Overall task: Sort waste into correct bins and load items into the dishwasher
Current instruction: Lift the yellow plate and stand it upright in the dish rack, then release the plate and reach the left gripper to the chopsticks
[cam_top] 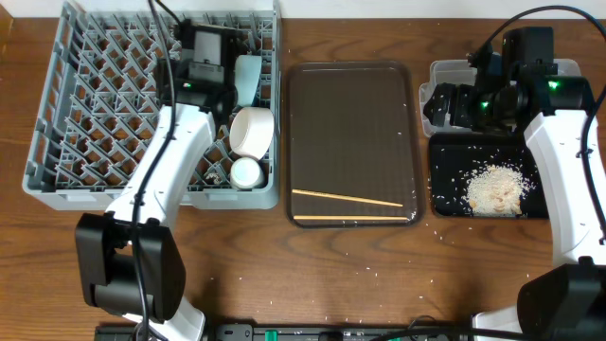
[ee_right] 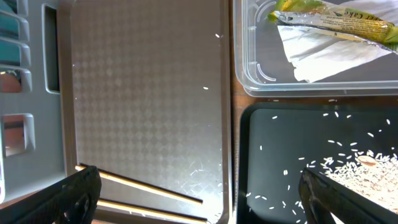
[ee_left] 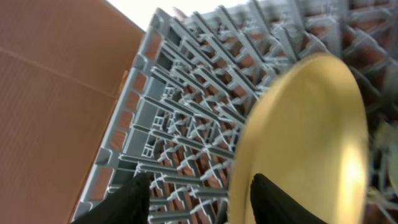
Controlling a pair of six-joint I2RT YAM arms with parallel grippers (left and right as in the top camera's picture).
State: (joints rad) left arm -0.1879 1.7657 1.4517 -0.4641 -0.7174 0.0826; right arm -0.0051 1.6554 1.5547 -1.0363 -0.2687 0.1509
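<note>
We are holding the left tool (ee_left: 200,180) about half open over the large grey plastic peg rack (ee_left: 174,124), pinching nothing. The round yellow plate (ee_left: 305,137) is standing on edge among the pegs, filling the right of the wrist frame. Its rim is lying just beside one dark finger (ee_left: 280,202), and we cannot tell whether the two are touching. If they are, pulling away could be dragging the plate over, since it is leaning and we cannot see what is seating it.

Our right tool (ee_right: 199,177) is hanging spread wide and empty above the seam between the brown rectangular serving tray (ee_right: 149,81) and the shallow black rectangular tray (ee_right: 249,155). The two thin wooden chopsticks (ee_right: 143,186) are lying flat along the brown tray's lower edge, waiting for the rack. They are slim and round on a slick surface, so we judge a pinch could be rolling or flicking them away.

At upper right, the clear plastic tub (ee_right: 249,62) is holding the green-and-yellow snack wrapper (ee_right: 336,18) and the crumpled white paper napkin (ee_right: 323,53). The white rice scraps (cam_top: 494,187) are sitting in the black tray, with stray grains dotting the worktop (cam_top: 379,275).
</note>
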